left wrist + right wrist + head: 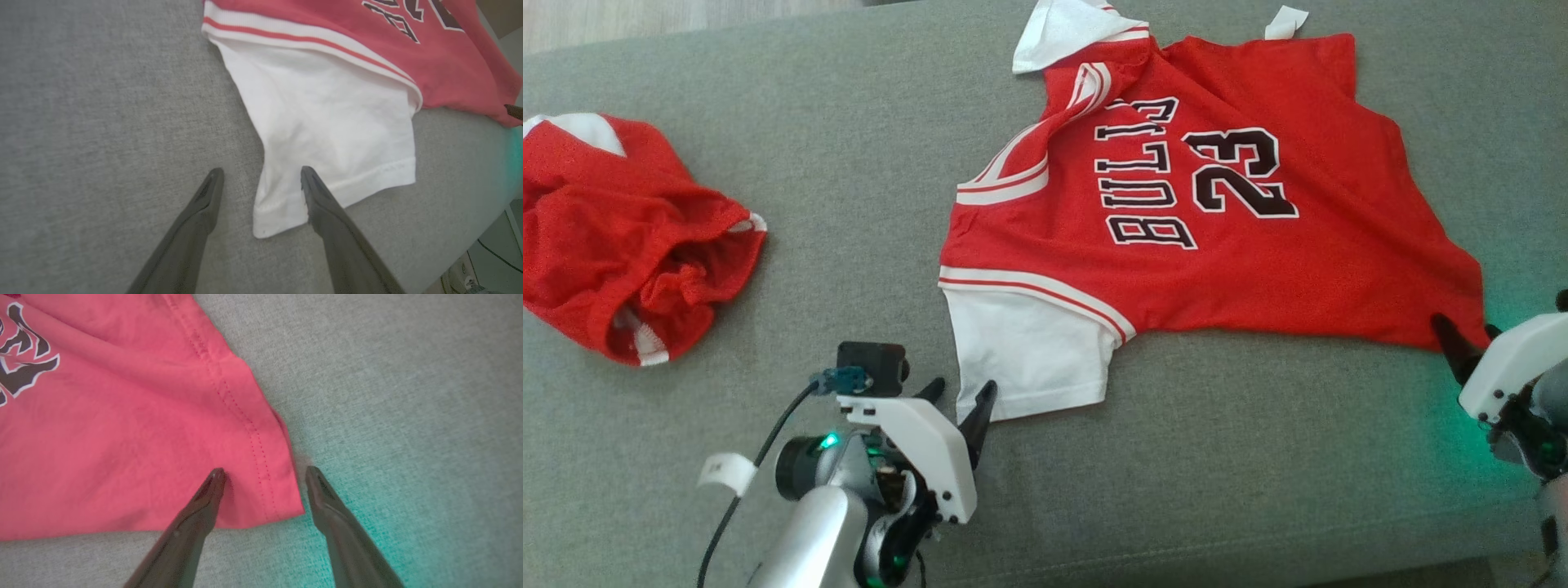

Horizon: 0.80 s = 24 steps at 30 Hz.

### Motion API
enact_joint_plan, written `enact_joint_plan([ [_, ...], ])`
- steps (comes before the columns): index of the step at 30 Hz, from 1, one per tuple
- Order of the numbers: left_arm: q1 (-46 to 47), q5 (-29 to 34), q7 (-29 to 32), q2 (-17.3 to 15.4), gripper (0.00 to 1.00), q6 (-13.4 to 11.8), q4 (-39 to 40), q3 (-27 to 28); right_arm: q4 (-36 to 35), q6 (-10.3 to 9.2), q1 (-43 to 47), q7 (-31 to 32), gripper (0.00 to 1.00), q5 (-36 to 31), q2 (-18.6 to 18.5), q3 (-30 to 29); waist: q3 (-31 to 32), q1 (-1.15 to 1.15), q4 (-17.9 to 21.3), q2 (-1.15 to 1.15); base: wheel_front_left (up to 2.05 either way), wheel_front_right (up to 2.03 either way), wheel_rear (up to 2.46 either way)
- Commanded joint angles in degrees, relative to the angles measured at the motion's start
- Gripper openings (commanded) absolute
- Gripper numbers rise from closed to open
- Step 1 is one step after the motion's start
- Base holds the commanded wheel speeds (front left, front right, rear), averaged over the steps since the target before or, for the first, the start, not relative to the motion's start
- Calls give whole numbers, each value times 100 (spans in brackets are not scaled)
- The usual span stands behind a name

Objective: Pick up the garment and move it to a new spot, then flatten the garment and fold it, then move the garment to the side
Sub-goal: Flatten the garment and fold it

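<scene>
garment [1217, 245], a red jersey with white sleeves and a 23 on it, is lying spread out across the middle of the grey upholstered surface [849, 163], collar end toward the robot's left and hem toward its right. most of it is lying flat, but the far shoulder is bunching and the far sleeve [1062, 33] is folding back on itself, so i am judging the flattening as unfinished. the left claw [962, 389] is standing spread over the outer corner of the near sleeve [1029, 351], and the right claw [1463, 327] is standing spread over the near hem corner [1421, 318]; neither is pinching anything. taking the two near corners at once is probably meant to let both arms draw the cloth taut or carry that edge over in a fold. a second red garment [629, 237] is sitting crumpled well apart at the left.

the head view is giving the whole layout and the wrinkled far side, which the wrist views are missing. the left wrist view is making plain one finger over white cloth, the other over bare grey, the sleeve corner between them. the right wrist view is showing the same straddle across the stitched hem, in a green glow. whether any fingertip is touching cloth, i cannot tell
</scene>
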<state>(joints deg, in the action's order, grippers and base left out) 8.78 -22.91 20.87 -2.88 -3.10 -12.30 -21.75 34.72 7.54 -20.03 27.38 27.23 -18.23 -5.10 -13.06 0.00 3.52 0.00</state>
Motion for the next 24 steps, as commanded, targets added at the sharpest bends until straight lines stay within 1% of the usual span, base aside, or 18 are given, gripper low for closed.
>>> enact_joint_plan([
  [1, 100, -63, 107, -1, 100, -14, 139, 75, -81, -5, -160, 26, 100, 6, -63, 104, 8, 0, 6, 0, 0, 0, 0],
  [5, -5, -201, 414, -1, 100, -30, 280, -53, 85, -5, -200, 20, 100, 18, -24, 122, 32, 0, 5, 0, 0, 0, 0],
  [12, -38, -320, 569, -18, 100, -97, 370, -82, 181, -5, -219, -17, 100, 118, 25, 255, 66, 0, -7, 0, 0, 0, 0],
  [14, -52, -396, 621, -16, 66, -80, 347, -98, 215, -5, -231, -53, 100, 153, 37, 310, 74, 0, -4, 0, 0, 0, 0],
  [15, -54, -421, 617, -16, 51, -81, 346, -94, 217, -5, -238, -77, 99, 177, 42, 345, 73, 0, -4, 0, 0, 0, 0],
  [16, -50, -433, 604, -16, 43, -85, 342, -87, 217, -5, -245, -105, 93, 212, 45, 376, 72, 0, -6, 0, 0, 0, 0],
  [17, -46, -441, 592, -19, 33, -85, 329, -80, 224, -5, -249, -123, 82, 247, 47, 412, 73, 0, -7, 0, 0, 0, 0],
  [18, -40, -452, 571, -21, 18, -81, 315, -71, 220, -5, -253, -136, 50, 294, 49, 481, 76, 0, -9, 0, 0, 0, 0],
  [19, -26, -473, 494, -26, 0, -66, 281, -45, 190, -5, -256, -234, 0, 405, 33, 605, 96, 0, -6, 0, 0, 0, 0],
  [21, -11, -478, 361, -40, 0, -52, 277, -1, 106, -5, -246, -425, 0, 534, 0, 724, 135, 0, -8, 0, 0, 0, 0],
  [22, -8, -467, 229, -74, 0, -13, 296, 19, 44, -5, -218, -619, 0, 682, -33, 772, 203, 0, -18, 0, 0, 0, 0],
  [24, -19, -460, 90, -120, 0, 18, 343, 56, -18, -5, -192, -830, 0, 787, -85, 784, 278, 0, -30, 0, 0, 0, 0],
])
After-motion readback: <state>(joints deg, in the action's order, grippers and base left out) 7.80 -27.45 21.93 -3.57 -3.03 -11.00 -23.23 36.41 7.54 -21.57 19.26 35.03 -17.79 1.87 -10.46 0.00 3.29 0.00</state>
